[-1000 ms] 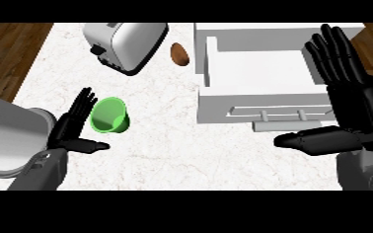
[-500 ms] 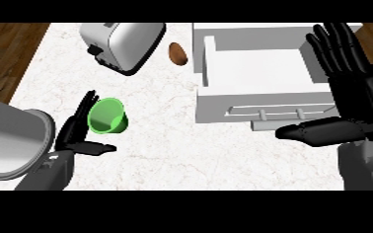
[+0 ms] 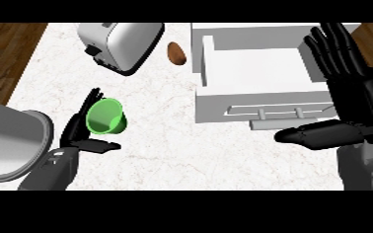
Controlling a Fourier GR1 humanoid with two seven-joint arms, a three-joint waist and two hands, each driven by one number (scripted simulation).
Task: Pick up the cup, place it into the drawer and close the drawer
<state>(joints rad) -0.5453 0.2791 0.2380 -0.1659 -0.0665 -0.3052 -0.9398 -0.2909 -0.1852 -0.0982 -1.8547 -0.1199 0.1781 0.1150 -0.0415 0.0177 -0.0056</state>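
The bench (image 3: 167, 143) is a pale marbled top that fills most of the head view, with a strip of dark wood floor (image 3: 18, 54) showing past its left edge and a thin sliver at the upper right. The widest open stretch of bench lies in the lower middle, between the two forearms and below the drawer front.

The drawer (image 3: 255, 64) is a white box standing open at the upper right, its hollow facing up and its handled front panel toward the lower edge. Left of it, at the upper middle, sits a silver toaster (image 3: 120, 44), tilted in the view, and a small brown egg-shaped object (image 3: 176, 53) lies between toaster and drawer, just beside the drawer's left wall. A large grey rounded object (image 3: 18, 140) is cut off by the left edge, close to the left forearm.

The right hand (image 3: 342, 79) stands at the right edge over the drawer's right side, fingers straight and spread, thumb stretched leftward below the drawer front, holding nothing.

The left hand (image 3: 80, 131) is at the lower left, fingers straight and open behind the green cup (image 3: 106, 117), thumb out beneath it. The cup stands upright beside the fingers, well apart from the drawer.
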